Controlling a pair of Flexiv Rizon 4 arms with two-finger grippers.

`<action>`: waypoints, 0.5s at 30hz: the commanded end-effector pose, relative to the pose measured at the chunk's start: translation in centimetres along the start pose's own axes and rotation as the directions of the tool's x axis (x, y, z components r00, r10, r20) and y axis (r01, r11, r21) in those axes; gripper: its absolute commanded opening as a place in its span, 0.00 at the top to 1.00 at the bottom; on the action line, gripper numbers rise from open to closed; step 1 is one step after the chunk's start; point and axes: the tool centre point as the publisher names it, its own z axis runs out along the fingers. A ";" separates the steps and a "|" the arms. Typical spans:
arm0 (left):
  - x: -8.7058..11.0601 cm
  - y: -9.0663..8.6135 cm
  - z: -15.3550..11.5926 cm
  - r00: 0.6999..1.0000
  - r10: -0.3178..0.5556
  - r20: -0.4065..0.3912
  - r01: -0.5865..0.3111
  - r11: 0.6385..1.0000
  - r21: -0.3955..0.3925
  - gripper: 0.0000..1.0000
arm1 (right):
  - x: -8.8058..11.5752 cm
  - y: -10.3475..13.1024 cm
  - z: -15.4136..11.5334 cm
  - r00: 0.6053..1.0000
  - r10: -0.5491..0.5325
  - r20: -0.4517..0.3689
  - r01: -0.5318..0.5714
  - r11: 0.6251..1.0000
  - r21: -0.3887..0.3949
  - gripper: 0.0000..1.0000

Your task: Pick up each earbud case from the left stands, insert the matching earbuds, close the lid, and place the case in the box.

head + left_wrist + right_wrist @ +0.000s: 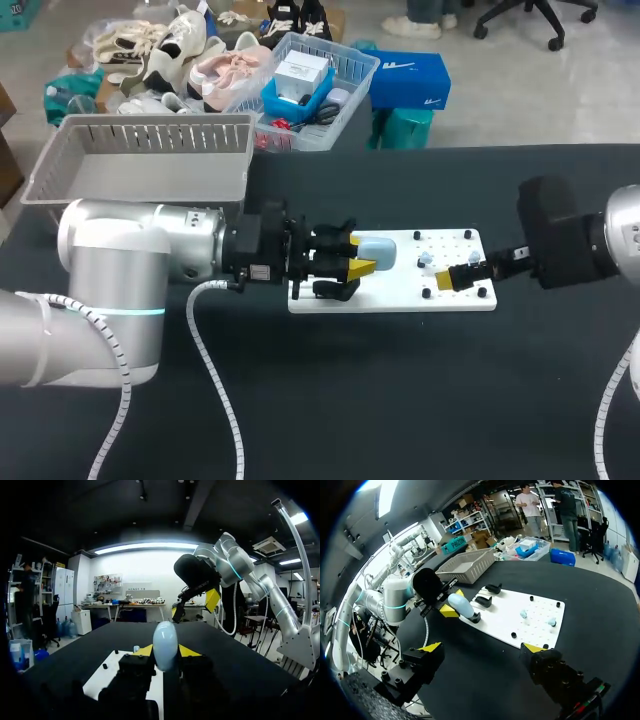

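A pale blue earbud case point(378, 252) is held over the left part of the white board point(400, 298). My left gripper point(352, 262) is shut on it; the left wrist view shows the case point(165, 647) upright between the yellow fingertips point(190, 651). Its lid looks closed. Two small pale earbuds point(523, 614) point(552, 622) lie on the board point(507, 625); both earbuds show from above. My right gripper point(458, 274) stands wide open and empty over the board's right end, and in its own view point(481, 648) the fingers are far apart.
A grey slatted basket point(140, 160) stands at the table's back left. Three black stands point(493, 587) point(483, 600) sit on the board's left end, beside the held case point(461, 605). Small black pegs dot the board. Black tabletop surrounds the board.
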 end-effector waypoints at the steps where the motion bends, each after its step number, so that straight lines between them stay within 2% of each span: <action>1: 0.1 0.0 0.1 1.000 0.001 0.000 -0.001 1.000 -0.004 1.00 | 0.0 0.3 0.0 1.000 0.002 0.000 -0.001 1.000 0.026 0.00; 6: 0.1 0.0 0.1 1.000 0.001 0.000 -0.001 1.000 -0.004 1.00 | 0.0 0.3 0.0 1.000 0.002 0.000 -0.001 1.000 0.026 0.00; 7: 0.1 0.0 0.1 1.000 0.001 0.000 -0.001 1.000 -0.004 1.00 | -0.2 0.5 0.7 1.000 -0.017 -0.008 0.017 1.000 0.005 0.00; 12: 0.1 0.0 0.1 1.000 0.001 0.000 -0.001 1.000 -0.004 1.00 | 0.5 3.3 1.4 0.995 -0.094 -0.020 0.094 0.995 -0.015 0.00; 15: 0.1 0.0 0.1 1.000 0.001 0.000 -0.001 1.000 -0.004 1.00 | 1.0 4.2 1.0 0.995 -0.103 -0.017 0.103 0.995 -0.017 0.00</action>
